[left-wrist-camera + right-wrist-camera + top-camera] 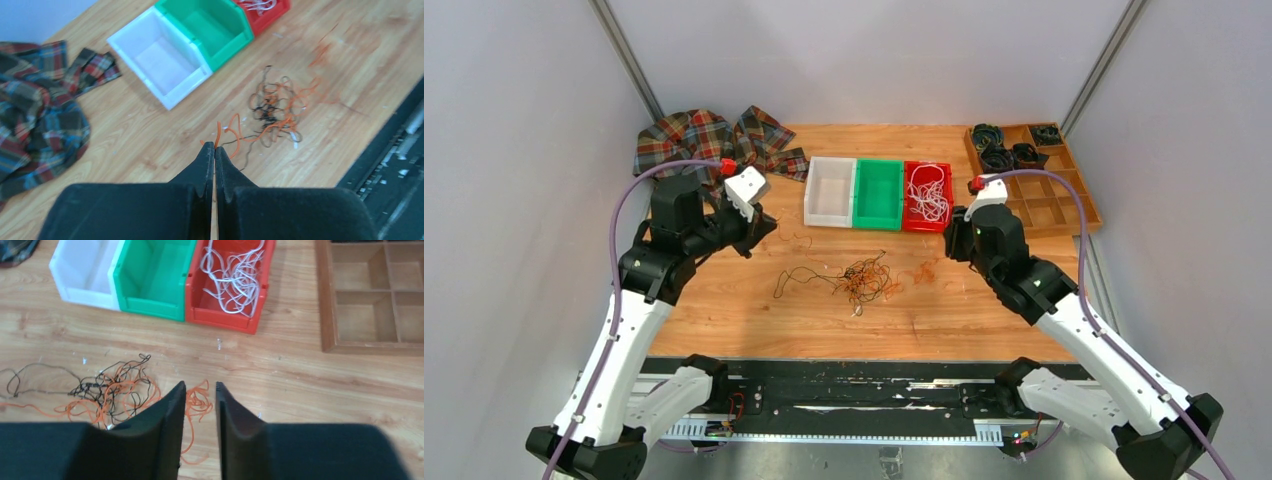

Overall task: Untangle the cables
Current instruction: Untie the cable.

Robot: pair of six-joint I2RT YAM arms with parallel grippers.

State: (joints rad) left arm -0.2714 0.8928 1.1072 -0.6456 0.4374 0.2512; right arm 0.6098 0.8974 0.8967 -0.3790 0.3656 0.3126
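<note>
Orange and black, the tangled cables (862,281) lie in one loose heap at the middle of the desk (724,310) in the overhead view. A dark strand loops off to the heap's left, and a small orange clump (923,271) lies apart just to its right. The white cables (931,196) are piled in the red bin (911,218). That bin stands at the right end of a row with a green bin (879,195) and a white bin (829,192) above the heap, the three touching side to side.

The left jaws hang over the desk to the left of the heap, below a plaid cloth (694,140) crumpled in the upper left. Seen from the left wrist, their fingertips (206,157) are pressed together with only a hairline between them. An orange strand (218,131) shows right at the tips, and I cannot tell whether it is pinched or merely lies beyond them.

The right jaws sit right of centre, near the red bin's lower corner. Seen from the right wrist, their fingers (172,405) stand apart, and the orange clump shows through the gap. A wooden tray (1064,210) of compartments fills the upper right, with dark coils (1007,155) in its top cells.
</note>
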